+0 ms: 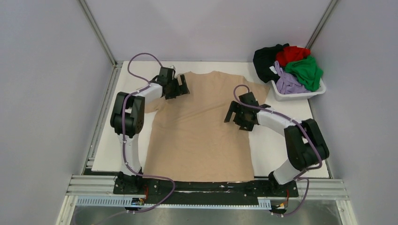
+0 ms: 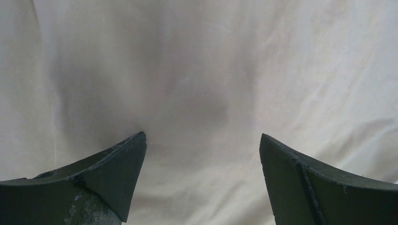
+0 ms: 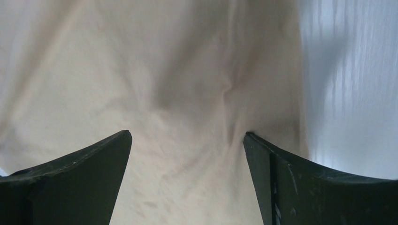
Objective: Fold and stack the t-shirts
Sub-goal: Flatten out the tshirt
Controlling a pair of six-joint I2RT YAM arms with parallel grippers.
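Observation:
A tan t-shirt [image 1: 199, 131] lies spread flat on the white table mat, collar at the far side, hem near the arm bases. My left gripper [image 1: 180, 87] is open over its left shoulder; in the left wrist view [image 2: 202, 140] only tan cloth [image 2: 202, 70] shows between the spread fingers. My right gripper [image 1: 233, 115] is open over the shirt's right side below the sleeve; in the right wrist view [image 3: 187, 138] the cloth [image 3: 155, 75] wrinkles at the right fingertip [image 3: 253, 140], next to the shirt's edge. Black [image 1: 265, 58], red [image 1: 292, 54], green [image 1: 306, 70] and lavender [image 1: 287, 82] shirts lie heaped in the basket.
The white plastic basket [image 1: 300, 96] stands at the far right corner of the mat. White mat [image 1: 281, 108] shows to the right of the tan shirt and in the right wrist view [image 3: 352, 84]. Grey walls close in both sides.

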